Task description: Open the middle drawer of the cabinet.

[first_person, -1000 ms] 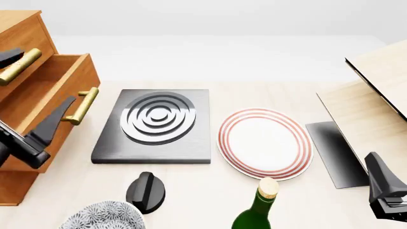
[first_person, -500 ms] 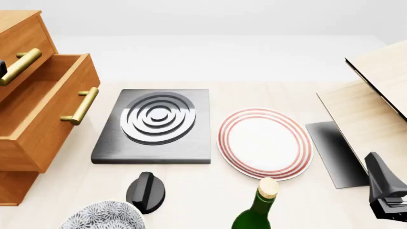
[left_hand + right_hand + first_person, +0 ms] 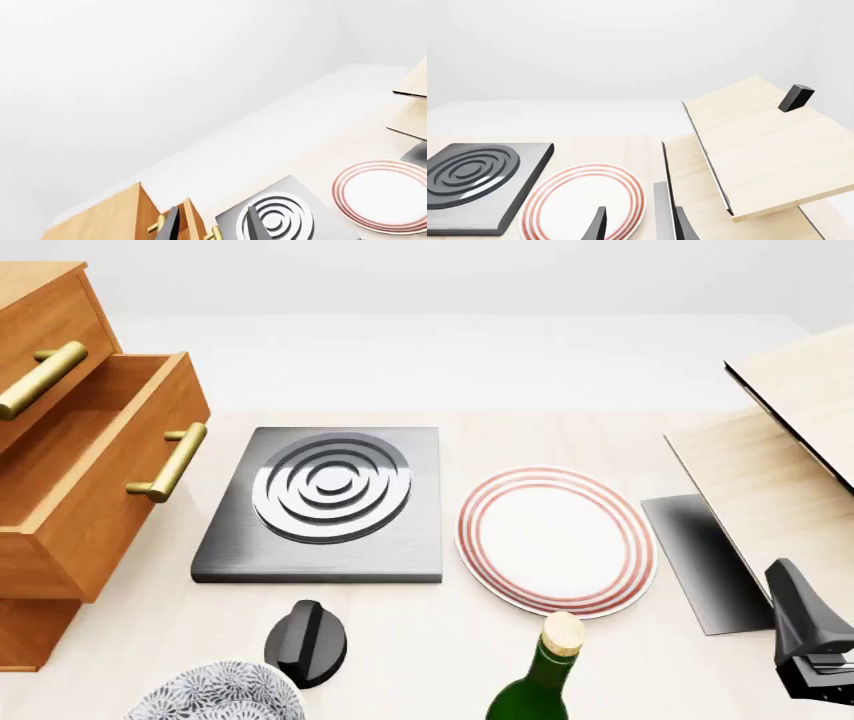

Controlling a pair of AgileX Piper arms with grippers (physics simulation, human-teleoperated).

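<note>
The orange-brown cabinet (image 3: 47,315) stands at the table's left edge. Its middle drawer (image 3: 118,512) is pulled well out, and its brass bar handle (image 3: 170,462) points toward the hob. The top drawer's handle (image 3: 40,380) sits above it, on a shut front. My left gripper (image 3: 212,227) is out of the front view. In its wrist view it is open and empty, raised above the cabinet (image 3: 107,220). My right gripper (image 3: 807,645) is low at the near right, open and empty in its wrist view (image 3: 640,227).
A black hob plate (image 3: 327,500) lies beside the drawer, with a red-rimmed white plate (image 3: 554,540) to its right. A black knob (image 3: 307,640), a patterned bowl (image 3: 214,695) and a green bottle (image 3: 541,680) stand near the front. A pale wooden box (image 3: 787,440) with an open lid is at the right.
One second ago my left gripper was at the middle drawer's handle. It has since left the front view. The drawer stays pulled out. The right arm has not moved.
</note>
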